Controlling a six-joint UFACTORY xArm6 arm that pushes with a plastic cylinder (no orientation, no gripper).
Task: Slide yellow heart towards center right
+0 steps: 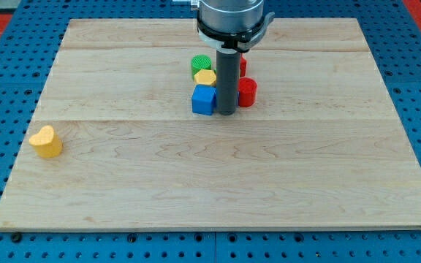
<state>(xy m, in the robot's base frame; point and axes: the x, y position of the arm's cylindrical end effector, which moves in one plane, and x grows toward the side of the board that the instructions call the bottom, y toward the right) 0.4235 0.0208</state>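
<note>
one view — high front, angled down | whole board (pixel 218 175) framed, mid-distance

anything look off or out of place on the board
Only the yellow heart: it sits alone near the view's left edge of the board, far from the cluster at top centre where the blue cube, yellow block, green block and red cylinder crowd my tip. Nothing looks damaged.
</note>
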